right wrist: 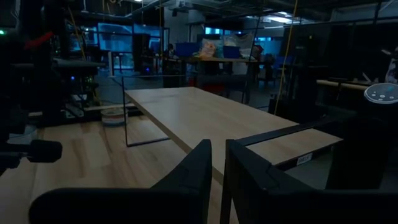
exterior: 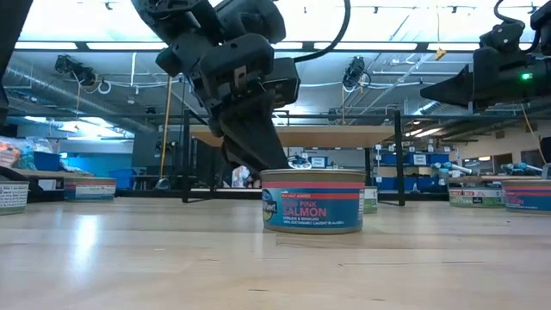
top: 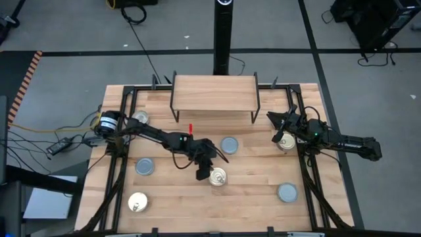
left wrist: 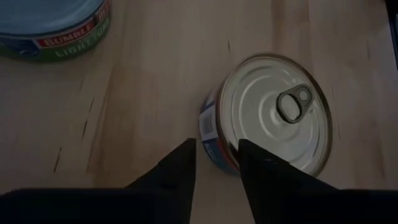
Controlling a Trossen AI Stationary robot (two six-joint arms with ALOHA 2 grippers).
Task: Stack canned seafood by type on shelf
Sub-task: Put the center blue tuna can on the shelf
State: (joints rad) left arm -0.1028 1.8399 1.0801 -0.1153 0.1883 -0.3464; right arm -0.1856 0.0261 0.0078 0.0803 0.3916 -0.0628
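Salmon tin (left wrist: pixel 273 115) sits just beyond left fingers (left wrist: pixel 180 171) (ungripped).

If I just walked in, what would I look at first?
Probably the left gripper in the middle of the table, right beside a silver-lidded salmon tin, fingers slightly apart and gripping nothing. Then the empty wooden shelf at the back, with the right gripper hovering near its right end.

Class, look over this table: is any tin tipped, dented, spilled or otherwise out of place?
Nothing stands out. The visible tins sit flat and apart on the table, including the salmon tin by the left gripper. The shelf stands level and bare.
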